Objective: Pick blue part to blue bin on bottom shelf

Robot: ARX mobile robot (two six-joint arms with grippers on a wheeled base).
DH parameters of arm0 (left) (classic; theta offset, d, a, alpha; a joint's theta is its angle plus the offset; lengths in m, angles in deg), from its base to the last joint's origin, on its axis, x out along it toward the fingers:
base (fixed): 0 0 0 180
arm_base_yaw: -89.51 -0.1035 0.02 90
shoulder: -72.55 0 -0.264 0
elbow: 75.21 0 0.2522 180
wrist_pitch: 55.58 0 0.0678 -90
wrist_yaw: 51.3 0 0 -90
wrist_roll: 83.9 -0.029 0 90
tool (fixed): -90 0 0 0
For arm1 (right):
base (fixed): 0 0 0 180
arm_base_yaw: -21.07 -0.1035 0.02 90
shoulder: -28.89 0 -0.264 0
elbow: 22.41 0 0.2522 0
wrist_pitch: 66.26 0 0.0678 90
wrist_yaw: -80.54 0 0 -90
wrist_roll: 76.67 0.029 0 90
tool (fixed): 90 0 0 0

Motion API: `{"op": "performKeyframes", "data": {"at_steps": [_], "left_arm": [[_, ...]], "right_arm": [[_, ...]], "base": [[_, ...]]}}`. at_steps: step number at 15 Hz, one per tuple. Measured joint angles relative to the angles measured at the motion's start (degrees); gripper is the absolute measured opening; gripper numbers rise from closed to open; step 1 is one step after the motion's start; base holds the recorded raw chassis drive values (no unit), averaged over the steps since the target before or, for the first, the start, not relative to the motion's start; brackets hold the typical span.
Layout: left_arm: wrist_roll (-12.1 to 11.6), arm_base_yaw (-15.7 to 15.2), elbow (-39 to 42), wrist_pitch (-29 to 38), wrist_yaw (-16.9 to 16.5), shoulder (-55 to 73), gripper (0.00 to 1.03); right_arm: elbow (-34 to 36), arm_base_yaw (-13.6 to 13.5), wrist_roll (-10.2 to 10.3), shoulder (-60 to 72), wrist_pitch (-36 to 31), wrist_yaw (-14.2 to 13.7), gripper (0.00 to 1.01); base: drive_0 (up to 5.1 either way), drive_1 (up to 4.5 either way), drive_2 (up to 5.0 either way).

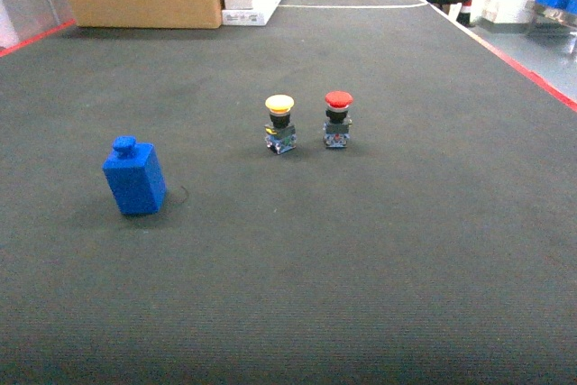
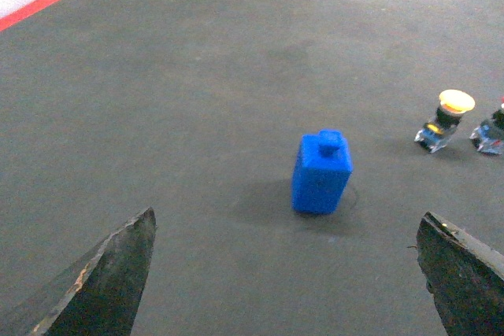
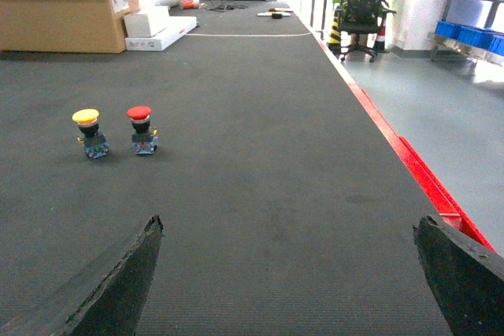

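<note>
Well ahead of the wide-open, empty left hand (image 2: pixel 287 273) stands the blue part (image 2: pixel 321 172).

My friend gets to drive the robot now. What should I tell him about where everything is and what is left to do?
Left hand: open, holding nothing, low over the mat with the blue part ahead of it between its fingertips.
Right hand: open, holding nothing, farther right over bare mat.
The blue part stands upright on the dark mat, left of the yellow button and red button, touching neither.
Blue bins show only far off on a rack; which one is the goal cannot be told.
Done: nothing yet.
Left: grab the blue part, carry it to the bin, drop it in.
</note>
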Motion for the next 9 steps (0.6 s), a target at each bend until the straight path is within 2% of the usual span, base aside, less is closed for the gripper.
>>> {"op": "performKeyframes", "data": {"at_steps": [1, 3, 5, 9], "left_arm": [[0.02, 0.83, -5.35, 6.32, -4.07, 11.28, 0.98], [0.02, 1.18, -13.75, 11.10, -9.05, 27.06, 0.98], [-2.10, 0.26, -20.55, 15.34, -11.04, 40.68, 0.98], [-4.66, -1.44, -30.40, 14.29, -13.31, 55.36, 0.98]], "right_arm": [[0.00, 0.00, 0.02, 0.00, 0.02, -0.02, 0.98], [0.00, 0.00, 0.02, 0.00, 0.00, -0.02, 0.98], [0.00, 0.00, 0.00, 0.00, 0.00, -0.02, 0.98], [0.00, 0.00, 0.00, 0.00, 0.00, -0.02, 0.98]], "base": [[0.0, 0.00, 0.0], [0.0, 0.00, 0.0], [0.0, 0.00, 0.0], [0.0, 0.00, 0.0]]}}
